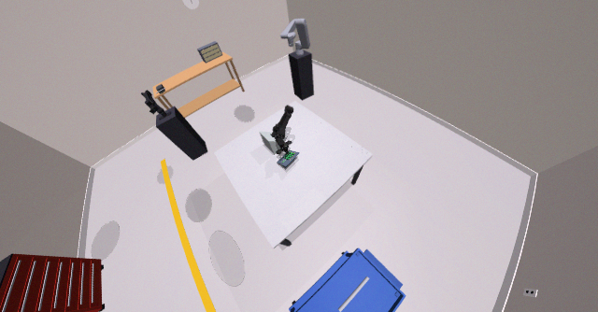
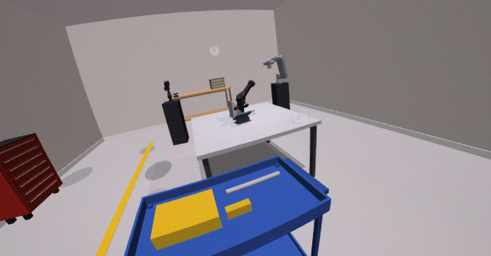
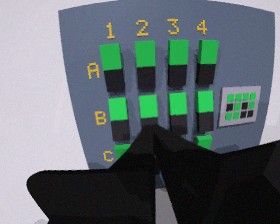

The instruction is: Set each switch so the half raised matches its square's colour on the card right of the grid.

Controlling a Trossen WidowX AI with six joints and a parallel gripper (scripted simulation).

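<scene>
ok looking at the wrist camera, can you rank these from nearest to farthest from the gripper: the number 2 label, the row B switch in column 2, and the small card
1. Row B, column 2 switch: just beyond the shut gripper tips.
2. Small card: off to the right of the grid.
3. Number 2 label: at the panel's far edge, above row A.

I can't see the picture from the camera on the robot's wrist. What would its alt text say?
A closed black end effector hangs over a grey switch panel, hiding most of row C. Columns are numbered 1 to 4 and rows lettered A to C in yellow, each switch half green, half dark. A small card of green and dark squares sits at the right.
</scene>
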